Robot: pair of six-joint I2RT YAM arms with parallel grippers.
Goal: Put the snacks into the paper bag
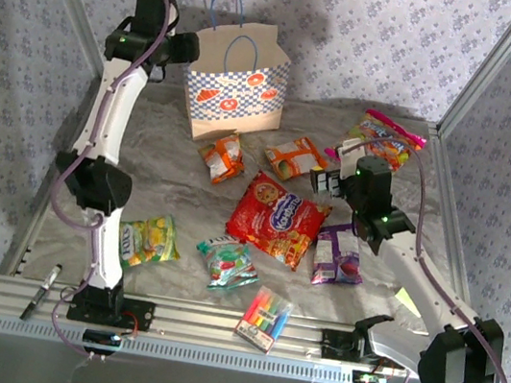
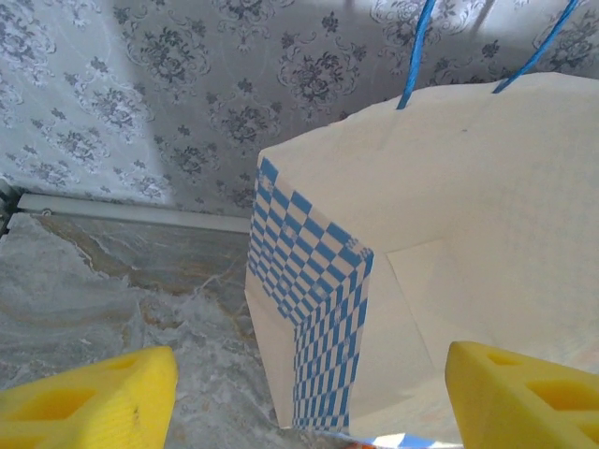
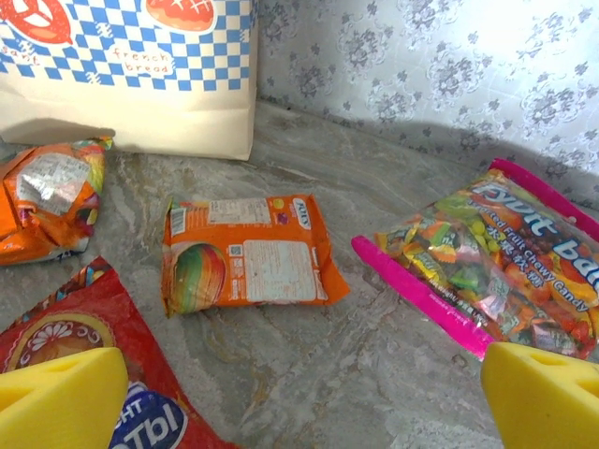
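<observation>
Snacks (image 1: 277, 219) seven, paper bag (image 1: 233, 86) one, upright

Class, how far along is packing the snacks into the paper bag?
Done: nothing visible; seven snacks lie on the table, including the red cookie bag. In hand: nothing; left gripper open at the paper bag, right gripper open beside an orange packet. Left: all seven.

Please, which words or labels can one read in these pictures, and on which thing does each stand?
"french bread": on the paper bag, under an orange oval.
"Tbl", cut off: on the red cookie bag.
The pink-edged candy bag: lettering upside down, not surely readable.
The orange packet: print too small to read.
</observation>
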